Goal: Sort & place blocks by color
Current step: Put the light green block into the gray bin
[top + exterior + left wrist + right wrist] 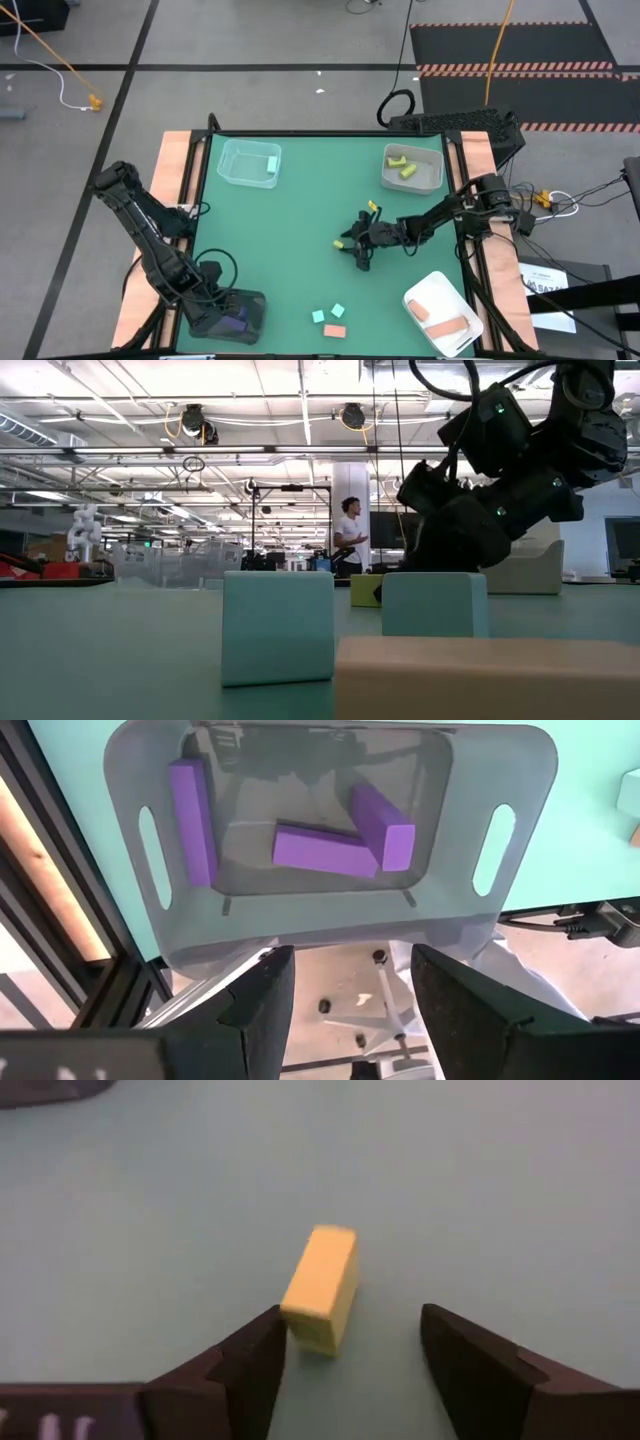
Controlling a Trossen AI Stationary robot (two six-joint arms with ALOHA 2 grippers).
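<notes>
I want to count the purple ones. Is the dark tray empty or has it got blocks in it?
Not empty: three purple blocks lie inside the dark tray.

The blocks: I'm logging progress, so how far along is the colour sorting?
Well over halfway. Done: purple blocks in the dark tray, yellow-green ones in a clear tray, salmon ones in the white tray, one teal block binned. In hand: the right gripper, open, at a loose yellow-green block. Left: two teal blocks and a salmon bar.
</notes>
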